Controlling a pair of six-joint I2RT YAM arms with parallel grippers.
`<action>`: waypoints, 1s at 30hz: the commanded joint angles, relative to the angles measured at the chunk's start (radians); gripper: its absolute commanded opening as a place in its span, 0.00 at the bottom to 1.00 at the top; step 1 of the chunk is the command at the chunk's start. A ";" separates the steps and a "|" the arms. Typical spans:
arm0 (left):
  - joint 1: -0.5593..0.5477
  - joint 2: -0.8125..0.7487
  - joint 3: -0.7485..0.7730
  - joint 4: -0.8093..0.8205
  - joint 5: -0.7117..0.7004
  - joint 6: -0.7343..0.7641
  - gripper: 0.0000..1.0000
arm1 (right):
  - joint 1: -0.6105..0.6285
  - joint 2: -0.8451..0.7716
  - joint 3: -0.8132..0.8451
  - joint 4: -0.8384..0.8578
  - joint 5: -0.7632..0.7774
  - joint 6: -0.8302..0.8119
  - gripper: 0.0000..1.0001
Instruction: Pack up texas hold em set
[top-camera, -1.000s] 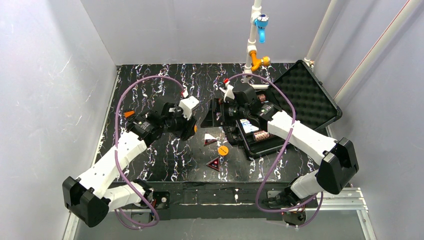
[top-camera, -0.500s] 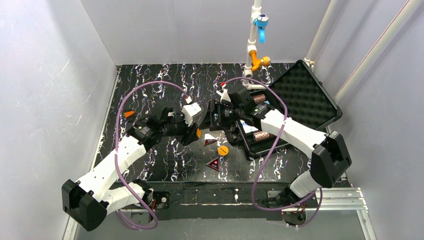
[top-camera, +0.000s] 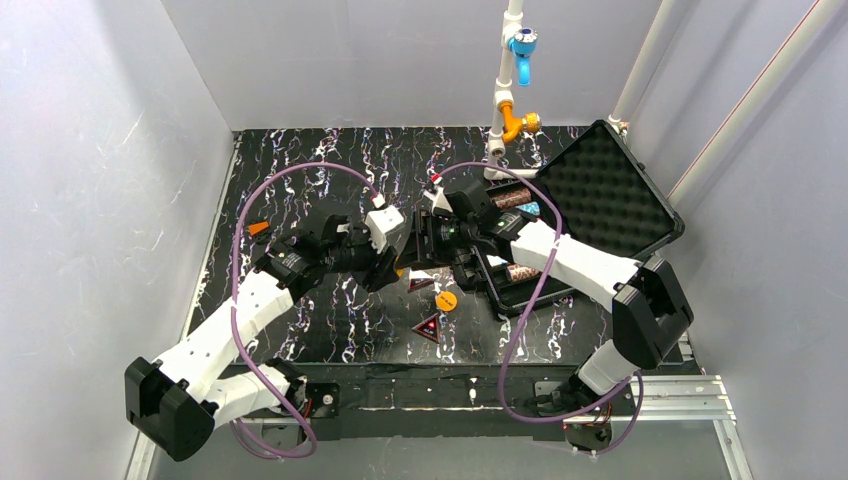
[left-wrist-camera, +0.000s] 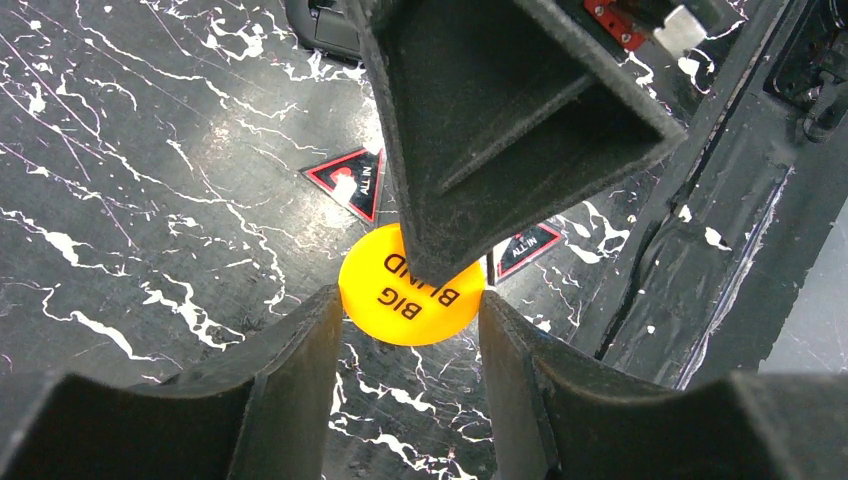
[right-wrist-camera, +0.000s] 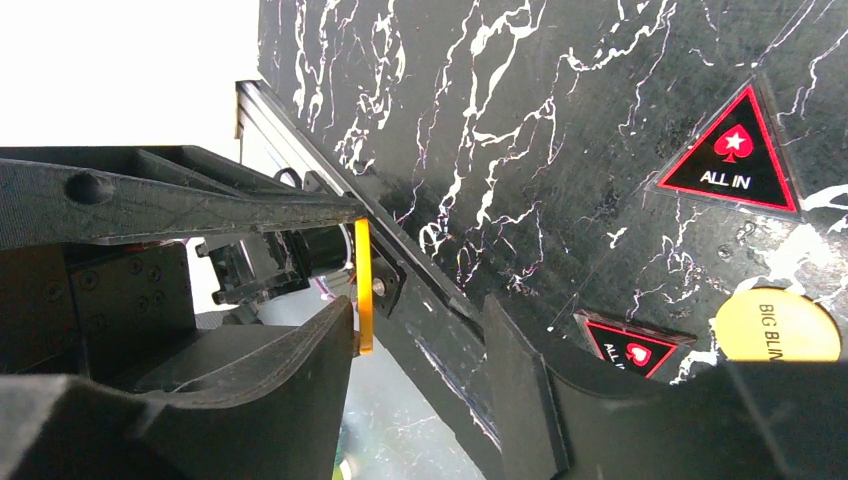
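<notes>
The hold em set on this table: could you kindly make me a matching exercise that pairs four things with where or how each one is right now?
Things:
1. lid
2. chip roll
3. triangle
4. left gripper

States:
A. lying flat on the table
B. closed on an orange disc, by its rim
C. standing open, foam showing
D. lying inside the case

Pairs: 1-C, 2-D, 3-A, 4-B
</notes>
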 joint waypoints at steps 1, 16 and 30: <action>-0.004 0.000 -0.006 0.014 0.028 0.004 0.33 | 0.016 0.012 0.042 0.028 -0.005 0.002 0.56; -0.004 0.003 -0.010 0.019 0.021 0.003 0.33 | 0.045 0.032 0.053 0.051 -0.008 0.029 0.11; -0.003 -0.073 -0.025 0.013 -0.115 -0.043 0.86 | 0.039 0.001 0.080 -0.023 0.110 -0.041 0.01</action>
